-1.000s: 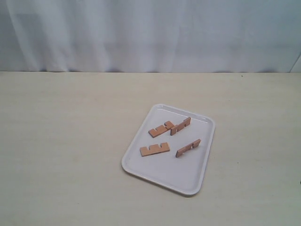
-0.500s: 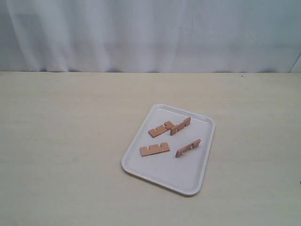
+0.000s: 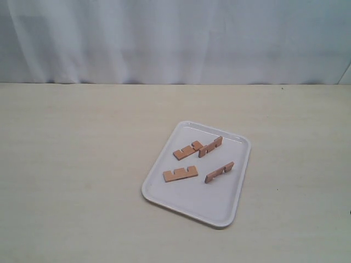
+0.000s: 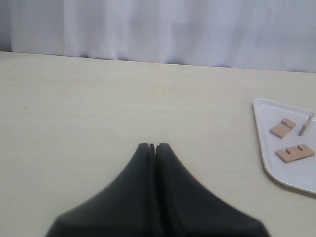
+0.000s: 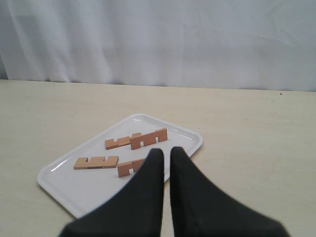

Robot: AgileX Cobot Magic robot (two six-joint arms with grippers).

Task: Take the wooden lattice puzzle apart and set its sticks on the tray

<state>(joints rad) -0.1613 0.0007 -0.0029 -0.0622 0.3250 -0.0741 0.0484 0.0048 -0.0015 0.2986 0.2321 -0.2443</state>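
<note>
The white tray (image 3: 192, 200) lies right of the table's middle. On it lie the sticks, apart from one another: one (image 3: 188, 149) next to another (image 3: 210, 146) at the far end, and two nearer, one (image 3: 180, 173) flat and one (image 3: 219, 171) on edge. No assembled lattice puzzle shows. Neither arm appears in the exterior view. My left gripper (image 4: 152, 145) is shut and empty over bare table, with the tray (image 4: 286, 173) off to its side. My right gripper (image 5: 167, 150) is shut but for a thin slit, empty, well short of the tray (image 5: 74, 190) and the nearest stick (image 5: 131, 167).
A pale curtain (image 3: 175, 38) hangs behind the table's far edge. The beige tabletop (image 3: 77, 164) stretches wide to the left of the tray and in front of it.
</note>
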